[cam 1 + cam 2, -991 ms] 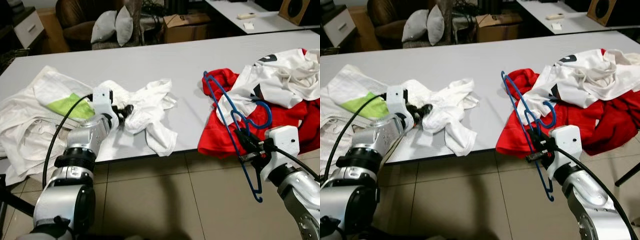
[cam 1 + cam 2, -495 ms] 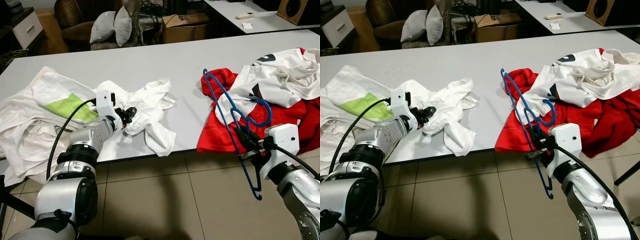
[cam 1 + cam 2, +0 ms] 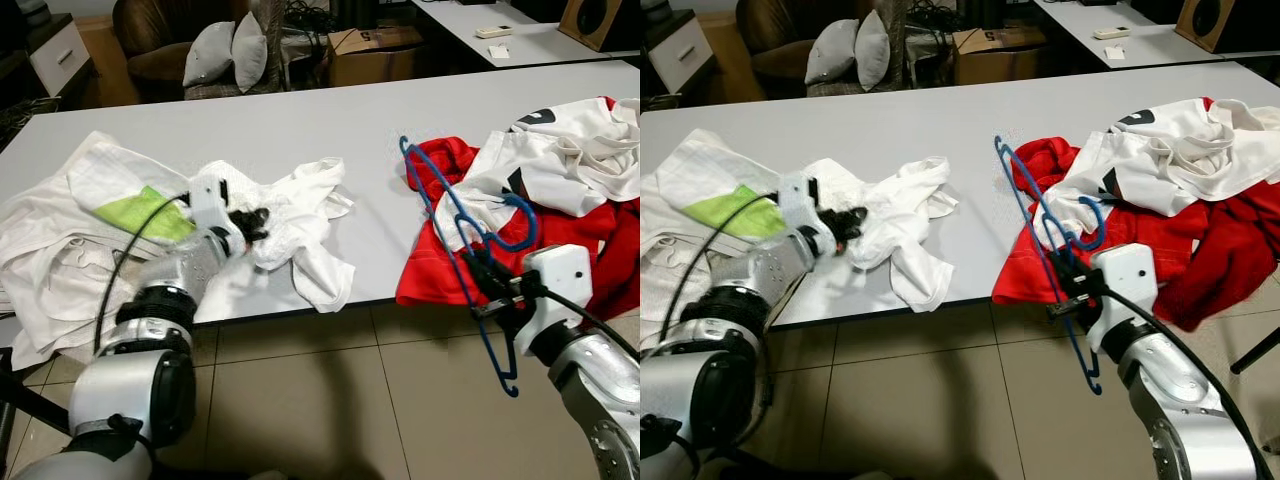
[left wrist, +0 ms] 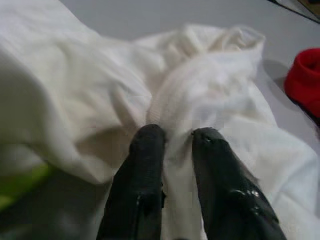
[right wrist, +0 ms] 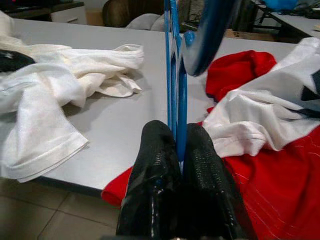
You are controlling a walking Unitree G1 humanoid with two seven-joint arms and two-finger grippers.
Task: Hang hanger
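Note:
A blue plastic hanger (image 3: pixel 455 215) stands tilted over the table's front edge, and my right gripper (image 3: pixel 483 277) is shut on it near the base of its hook; the two fingers (image 5: pixel 155 165) pinch that blue hanger (image 5: pixel 175 85) between them. A crumpled white shirt (image 3: pixel 290 215) lies near the middle of the grey table (image 3: pixel 300 125). My left gripper (image 3: pixel 250 218) rests on the shirt's left part, slightly open over a fold of the white shirt (image 4: pixel 200 95), with cloth showing between the fingertips (image 4: pixel 150 137).
A pile of red and white clothes (image 3: pixel 560 190) lies on the table's right side, behind the hanger. White cloth with a green patch (image 3: pixel 90 220) covers the left end. Tiled floor (image 3: pixel 330 400) lies below the front edge. Cushions (image 3: pixel 225 55) and boxes stand beyond the table.
My right gripper has carried the hanger slightly left and tilted it a bit more. The left gripper stays on the white shirt, almost unmoved.

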